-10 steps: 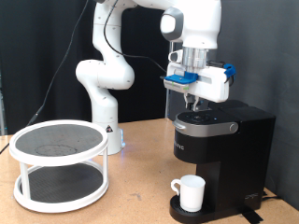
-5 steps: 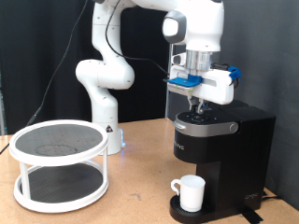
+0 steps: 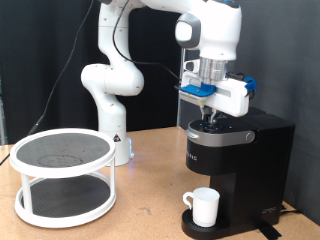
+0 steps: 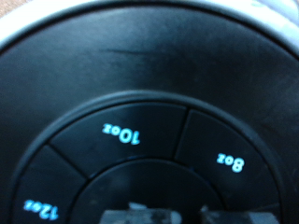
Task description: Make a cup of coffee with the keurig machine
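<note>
Exterior view: the white Franka arm holds its claw [image 3: 210, 119] down on the top panel of the boxy matte-black Keurig coffee machine [image 3: 235, 160], which stands at the right edge of the brown wooden surface [image 3: 145, 200]. Whether the claw is clenched or released cannot be told — its fingertips are too small here and blurred at the bottom of the wrist view. The small plain white ceramic cup [image 3: 204, 206] with a side handle already sits on the machine's round drip base, under the spout, near the surface's front edge. A white two-tier round stand [image 3: 62, 175] with dark mesh shelves occupies the left side, well apart from the machine.

The lid looks shut and the cup is placed, so the work appears to have reached choosing a brew size; no coffee shows in the cup. The wrist view shows lit blue labels on the black round button ring [image 4: 140, 140] — "10oz", "8oz" and "12oz".
</note>
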